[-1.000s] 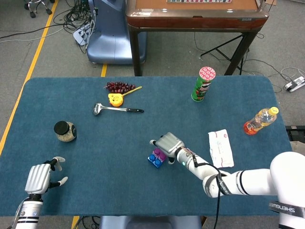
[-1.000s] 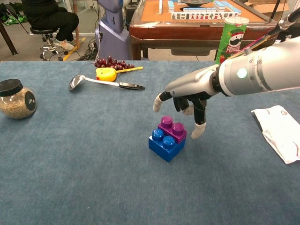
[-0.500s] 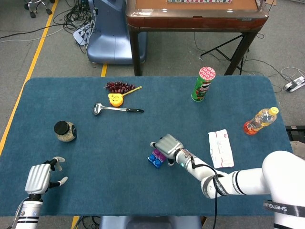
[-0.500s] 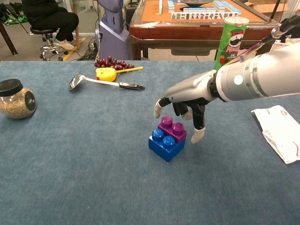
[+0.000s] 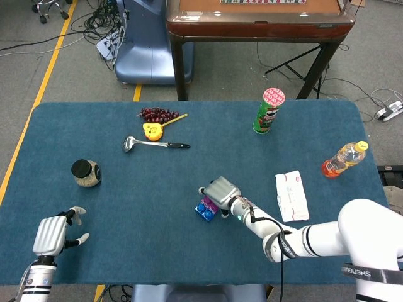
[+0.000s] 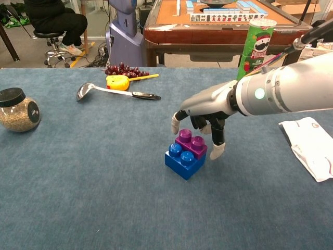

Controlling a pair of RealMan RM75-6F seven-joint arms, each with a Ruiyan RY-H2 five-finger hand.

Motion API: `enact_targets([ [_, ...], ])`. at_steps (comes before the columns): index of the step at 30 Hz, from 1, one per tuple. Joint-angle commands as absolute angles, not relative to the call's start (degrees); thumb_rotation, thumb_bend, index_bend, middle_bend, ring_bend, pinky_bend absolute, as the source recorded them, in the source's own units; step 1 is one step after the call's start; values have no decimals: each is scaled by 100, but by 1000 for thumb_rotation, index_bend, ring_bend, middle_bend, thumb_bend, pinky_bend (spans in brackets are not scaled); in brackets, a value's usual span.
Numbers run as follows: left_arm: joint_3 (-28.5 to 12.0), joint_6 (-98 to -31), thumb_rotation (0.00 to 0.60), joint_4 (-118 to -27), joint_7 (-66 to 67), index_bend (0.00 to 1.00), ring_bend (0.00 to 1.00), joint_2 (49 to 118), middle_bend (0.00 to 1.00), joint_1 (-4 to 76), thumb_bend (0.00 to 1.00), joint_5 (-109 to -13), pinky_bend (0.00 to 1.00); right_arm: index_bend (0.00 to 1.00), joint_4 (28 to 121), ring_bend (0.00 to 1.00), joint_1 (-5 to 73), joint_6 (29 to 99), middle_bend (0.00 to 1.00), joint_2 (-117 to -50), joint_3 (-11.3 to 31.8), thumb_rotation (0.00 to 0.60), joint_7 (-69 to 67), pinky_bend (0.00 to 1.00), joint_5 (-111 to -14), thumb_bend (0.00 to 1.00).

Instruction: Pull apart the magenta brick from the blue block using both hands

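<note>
A magenta brick point(image 6: 191, 142) sits pressed onto the back half of a blue block point(image 6: 183, 162) on the blue table mat; the same magenta brick point(image 5: 210, 203) and blue block point(image 5: 204, 212) show in the head view. My right hand point(image 6: 204, 113) hovers just above and behind the pair, fingers spread and pointing down, thumb to the right, holding nothing; the right hand point(image 5: 223, 190) covers part of the brick from overhead. My left hand point(image 5: 53, 234) rests at the table's near left corner, far from the bricks, fingers apart and empty.
A glass jar point(image 6: 16, 110) stands at the left. A ladle point(image 6: 112, 91), a yellow long-handled utensil point(image 6: 119, 82) and grapes point(image 6: 125, 70) lie at the back. A Pringles can point(image 6: 255, 42), a white packet point(image 6: 309, 146) and an orange bottle point(image 5: 340, 160) are on the right.
My right hand has drifted slightly lower, closing in over the magenta brick. The left hand and the bricks have not moved.
</note>
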State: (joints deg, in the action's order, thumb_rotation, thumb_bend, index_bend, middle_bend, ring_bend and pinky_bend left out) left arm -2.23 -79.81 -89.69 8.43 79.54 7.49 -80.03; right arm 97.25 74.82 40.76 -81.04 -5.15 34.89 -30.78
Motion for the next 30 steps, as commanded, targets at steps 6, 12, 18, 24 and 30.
enact_targets([
  [6,-212,-7977,600,-8956,834,461,517,7963,524,741,77,-8000,731,261,9682,960,7482,4147,1000,-8175,-512,600,3451,1000,-3129,49],
  [12,-207,-7975,600,-8946,832,461,517,7976,524,739,77,-8004,731,311,9651,959,7441,4222,1000,-8216,-517,600,3433,1000,-3225,75],
  [18,-208,-7975,600,-8942,833,461,517,7980,524,739,77,-8006,731,322,9605,960,7417,4253,1000,-8271,-527,600,3444,1000,-3268,75],
  [24,-203,-7966,600,-8934,830,461,517,7988,524,739,77,-8003,731,361,9555,960,7393,4281,1000,-8321,-522,600,3452,1000,-3305,84],
  [30,-210,-7967,600,-8936,833,461,516,7986,524,743,77,-8006,731,434,9534,960,7342,4336,1000,-8346,-496,600,3439,1000,-3389,116],
])
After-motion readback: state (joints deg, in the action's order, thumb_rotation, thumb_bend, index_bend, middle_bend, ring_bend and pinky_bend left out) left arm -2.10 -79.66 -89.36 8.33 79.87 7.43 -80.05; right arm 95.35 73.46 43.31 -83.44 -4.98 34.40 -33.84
